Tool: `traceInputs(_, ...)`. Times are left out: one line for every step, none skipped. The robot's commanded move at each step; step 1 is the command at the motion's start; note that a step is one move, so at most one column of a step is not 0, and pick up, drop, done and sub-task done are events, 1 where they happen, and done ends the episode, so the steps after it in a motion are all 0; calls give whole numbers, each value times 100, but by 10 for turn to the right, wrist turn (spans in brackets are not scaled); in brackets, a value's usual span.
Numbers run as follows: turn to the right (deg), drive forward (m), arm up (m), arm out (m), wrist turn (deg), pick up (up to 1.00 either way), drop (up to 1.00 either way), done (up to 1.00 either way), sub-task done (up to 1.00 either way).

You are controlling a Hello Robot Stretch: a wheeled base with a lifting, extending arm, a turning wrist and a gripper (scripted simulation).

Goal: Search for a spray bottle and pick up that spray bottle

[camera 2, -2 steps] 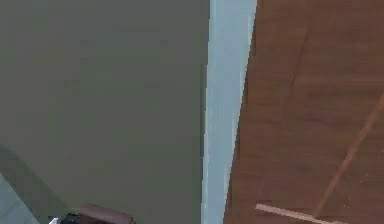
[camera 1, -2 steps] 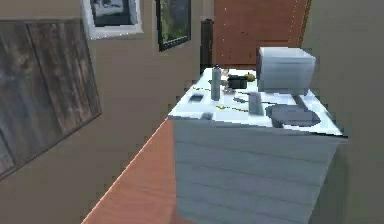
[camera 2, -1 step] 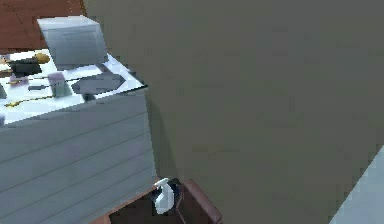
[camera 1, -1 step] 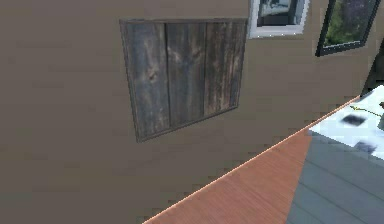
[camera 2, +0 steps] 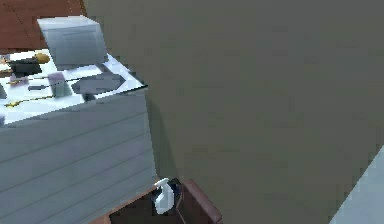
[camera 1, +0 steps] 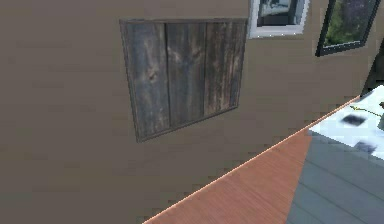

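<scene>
Plank panel (camera 1: 185, 75) ahead; cluttered counter (camera 2: 80, 150) arm-side.

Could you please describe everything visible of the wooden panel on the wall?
The wooden panel is a near-square board of upright planks, dark grey-brown and weathered-looking, with knots and pale streaks, edged by a thin grey frame. It hangs flat on the brown wall, left of a white-framed picture.
</scene>
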Motion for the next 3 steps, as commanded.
traceInputs(0,0,0,38,0,0,0,0,0)
traceInputs(0,0,0,0,450,0,0,0,0)
traceInputs(0,0,0,0,450,0,0,0,0)
